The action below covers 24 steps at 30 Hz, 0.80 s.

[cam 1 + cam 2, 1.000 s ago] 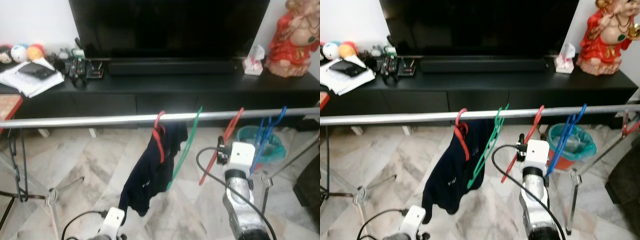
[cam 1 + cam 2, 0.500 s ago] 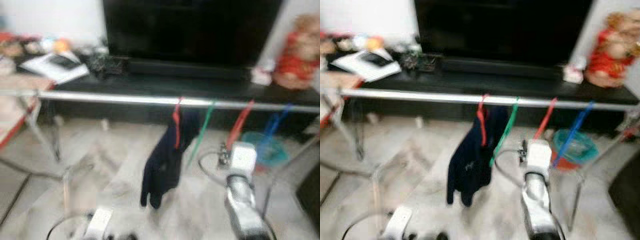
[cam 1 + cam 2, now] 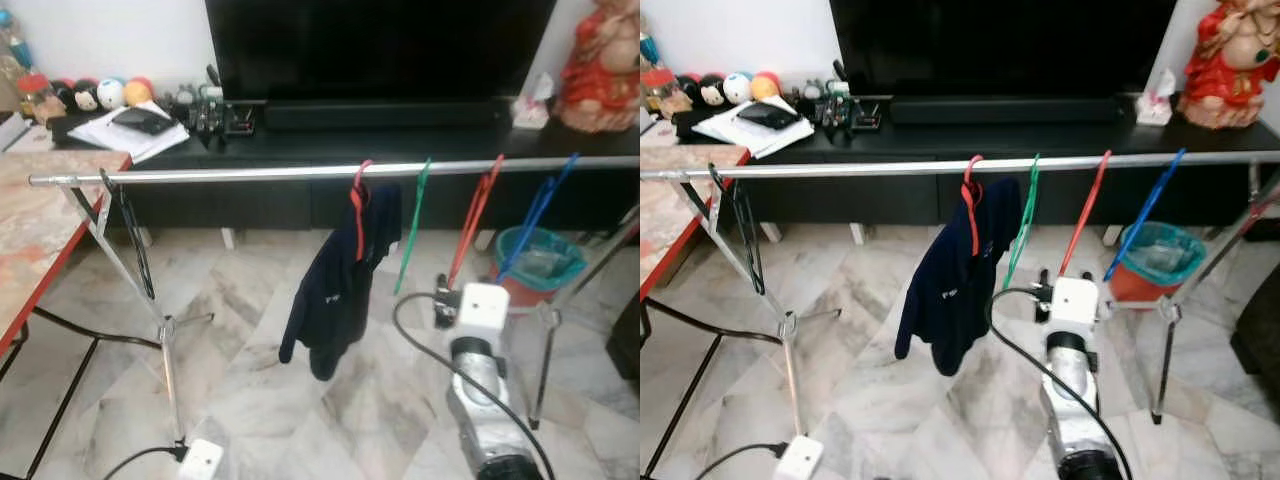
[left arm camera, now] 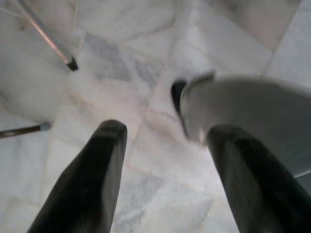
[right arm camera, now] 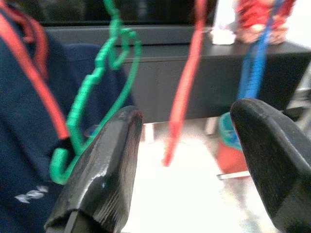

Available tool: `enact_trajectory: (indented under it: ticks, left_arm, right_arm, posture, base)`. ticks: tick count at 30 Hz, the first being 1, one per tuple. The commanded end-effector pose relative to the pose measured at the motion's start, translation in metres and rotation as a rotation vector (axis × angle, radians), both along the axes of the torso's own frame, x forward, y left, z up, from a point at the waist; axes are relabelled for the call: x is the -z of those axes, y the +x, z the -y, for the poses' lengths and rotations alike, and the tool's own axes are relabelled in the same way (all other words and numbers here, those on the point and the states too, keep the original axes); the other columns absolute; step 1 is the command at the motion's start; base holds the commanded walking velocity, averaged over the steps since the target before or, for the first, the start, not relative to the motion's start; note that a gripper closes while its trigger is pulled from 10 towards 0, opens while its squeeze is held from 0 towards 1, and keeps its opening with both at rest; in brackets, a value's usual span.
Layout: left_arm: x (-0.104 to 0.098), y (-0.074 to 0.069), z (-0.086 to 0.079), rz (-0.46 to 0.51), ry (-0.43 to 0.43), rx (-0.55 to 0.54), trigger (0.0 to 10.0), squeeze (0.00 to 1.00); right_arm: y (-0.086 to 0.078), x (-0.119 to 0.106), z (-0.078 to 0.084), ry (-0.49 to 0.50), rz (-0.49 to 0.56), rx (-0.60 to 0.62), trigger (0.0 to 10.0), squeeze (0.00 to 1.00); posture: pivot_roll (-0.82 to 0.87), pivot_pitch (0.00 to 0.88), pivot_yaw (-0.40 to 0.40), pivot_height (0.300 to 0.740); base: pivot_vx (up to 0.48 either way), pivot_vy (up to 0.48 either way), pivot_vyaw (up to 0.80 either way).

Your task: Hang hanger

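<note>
Rail: silver metal rod [image 3: 890, 166] carrying red [image 3: 1087, 213], green [image 3: 1020, 222], blue plastic hangers [image 3: 1143, 214] — navy garment [image 3: 955, 275] (on a red hanger).
Right gripper [image 5: 187, 145]: fingers spread, empty, facing the red plastic hanger.
Left gripper [image 4: 167, 179]: spread, above marble floor [image 4: 146, 58].

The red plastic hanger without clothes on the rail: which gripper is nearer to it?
Right. The right gripper is raised just before the red plastic hanger, fingers open; the left gripper points down at the marble floor.

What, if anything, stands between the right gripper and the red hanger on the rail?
Nothing visible does. The right gripper, fingers open, faces the red hanger across open air. The green hanger hangs off to one side, the blue hanger to the other.
</note>
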<state>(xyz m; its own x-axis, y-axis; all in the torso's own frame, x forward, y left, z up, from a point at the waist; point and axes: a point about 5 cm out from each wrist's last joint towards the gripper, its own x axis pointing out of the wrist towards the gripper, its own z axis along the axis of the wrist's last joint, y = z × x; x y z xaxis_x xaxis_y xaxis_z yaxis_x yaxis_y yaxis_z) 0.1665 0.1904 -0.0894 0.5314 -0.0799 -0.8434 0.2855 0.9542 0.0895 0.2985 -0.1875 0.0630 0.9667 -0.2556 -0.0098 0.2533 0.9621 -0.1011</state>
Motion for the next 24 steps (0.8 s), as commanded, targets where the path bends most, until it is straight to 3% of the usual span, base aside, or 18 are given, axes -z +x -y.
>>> enact_trajectory:
  ticks: [1,8,14,17,24]
  left_arm:
    - [0.0,0.001,0.0,-0.014,0.007,-0.007,10.0,0.0]
    - [0.001,0.001,0.005,-0.019,0.006,-0.009,10.0,0.0]
    - [0.001,-0.001,-0.001,-0.024,0.013,-0.016,10.0,0.0]
    - [-0.002,0.005,-0.002,-0.017,0.015,-0.016,10.0,0.0]
    - [-0.002,0.005,-0.005,-0.019,0.016,-0.018,10.0,0.0]
  right_arm:
    - [0.003,0.003,-0.008,0.021,-0.019,-0.015,10.0,0.0]
    - [0.007,0.007,-0.007,0.024,-0.061,-0.008,10.0,0.0]
    - [0.009,0.012,-0.006,0.06,-0.102,-0.003,10.0,0.0]
    - [0.011,0.012,-0.007,0.065,-0.106,-0.003,10.0,0.0]
    - [0.013,0.011,-0.007,0.067,-0.107,-0.009,10.0,0.0]
  posture:
    - [0.1,0.0,-0.02,0.74]
    - [0.1,0.0,-0.02,0.74]
    - [0.1,0.0,-0.02,0.74]
    - [0.1,0.0,-0.021,0.74]
    - [0.1,0.0,-0.02,0.74]
  base:
    - [-0.262,0.0,0.0]
    - [-0.252,0.0,0.0]
    - [-0.245,0.0,0.0]
    - [-0.242,0.0,0.0]
    - [0.0,0.0,0.0]
